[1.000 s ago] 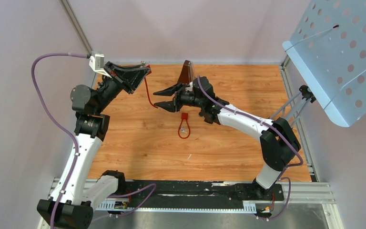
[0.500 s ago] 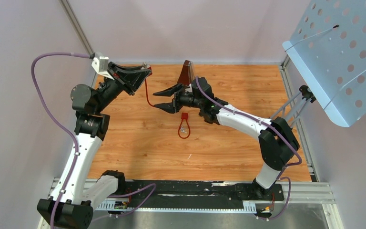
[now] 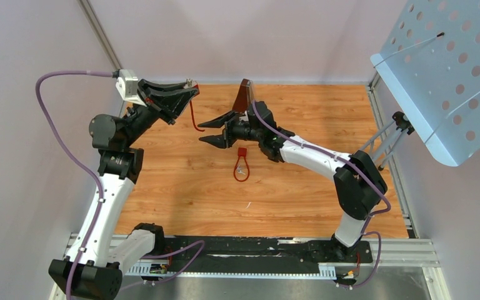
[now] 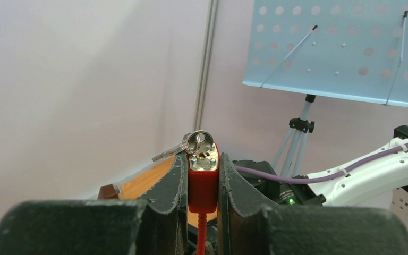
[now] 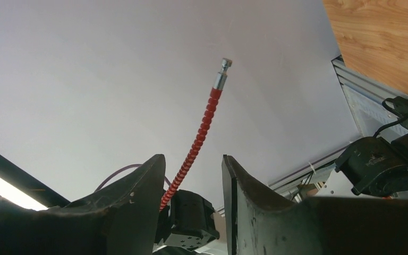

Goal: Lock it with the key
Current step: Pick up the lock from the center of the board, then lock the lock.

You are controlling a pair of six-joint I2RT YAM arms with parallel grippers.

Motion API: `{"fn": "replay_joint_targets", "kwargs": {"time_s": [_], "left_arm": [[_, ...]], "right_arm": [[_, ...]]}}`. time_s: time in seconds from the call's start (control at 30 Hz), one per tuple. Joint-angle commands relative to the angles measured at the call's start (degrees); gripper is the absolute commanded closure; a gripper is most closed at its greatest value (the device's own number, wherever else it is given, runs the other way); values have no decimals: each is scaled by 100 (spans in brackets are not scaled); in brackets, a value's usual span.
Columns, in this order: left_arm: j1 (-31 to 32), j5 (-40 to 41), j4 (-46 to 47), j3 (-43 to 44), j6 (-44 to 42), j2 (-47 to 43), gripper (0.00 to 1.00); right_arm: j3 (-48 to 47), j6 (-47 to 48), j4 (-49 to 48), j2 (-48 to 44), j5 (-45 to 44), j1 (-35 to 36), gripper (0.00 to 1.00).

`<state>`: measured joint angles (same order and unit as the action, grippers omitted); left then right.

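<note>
My left gripper point(image 3: 189, 94) is raised at the back left and shut on a red padlock body point(image 4: 203, 180). A key on a ring point(image 4: 196, 143) sits in the lock's top. The lock's red ribbed cable point(image 3: 192, 115) hangs down from it, and its free metal tip point(image 5: 224, 66) shows in the right wrist view. My right gripper point(image 3: 207, 131) is open and empty, with its fingers on either side of the cable's lower end. In the right wrist view the cable point(image 5: 199, 133) rises from behind the left finger point(image 5: 138, 196). I see no contact.
A second small red lock with a closed cable loop point(image 3: 242, 165) lies on the wooden table point(image 3: 300, 187) just below the right gripper. A dark brown wedge point(image 3: 244, 97) stands at the back. A blue perforated panel on a stand point(image 3: 450, 75) overhangs the right edge.
My left gripper has barely moved. My right gripper has barely moved.
</note>
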<state>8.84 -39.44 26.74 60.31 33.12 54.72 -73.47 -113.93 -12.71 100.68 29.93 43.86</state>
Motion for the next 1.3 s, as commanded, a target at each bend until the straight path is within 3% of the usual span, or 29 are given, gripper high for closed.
{"fn": "replay_joint_targets", "kwargs": {"time_s": [0.0,0.1,0.23,0.3,0.43,0.5,0.6,0.97,1.1,1.27], "left_arm": [[-27,-95,581,58,70,-34,100],[-26,-132,542,38,79,-71,100],[-25,-176,93,191,105,-99,100],[-25,-147,-253,301,118,-82,100],[-27,510,-1552,622,-14,-87,100],[-29,1300,-2327,795,-24,-74,100],[-29,1745,-3118,897,173,-17,100],[-27,2074,-3859,1149,810,536,100],[-30,2065,-3967,1166,955,680,100],[-31,1870,-3891,1107,1087,776,100]], "right_arm": [[-260,-943,632,33,48,61,58],[-264,-948,572,68,60,62,65],[-266,-893,413,122,65,62,93],[-271,-816,360,123,50,55,100],[-338,-118,454,-8,-296,23,100],[-527,637,736,-91,-726,1,100],[-895,2007,923,-89,-992,12,100],[-608,5766,179,-723,-1404,484,100],[-78,6634,-803,-1121,-1356,689,100],[3,7002,-1034,-1254,-1096,715,100]]}}
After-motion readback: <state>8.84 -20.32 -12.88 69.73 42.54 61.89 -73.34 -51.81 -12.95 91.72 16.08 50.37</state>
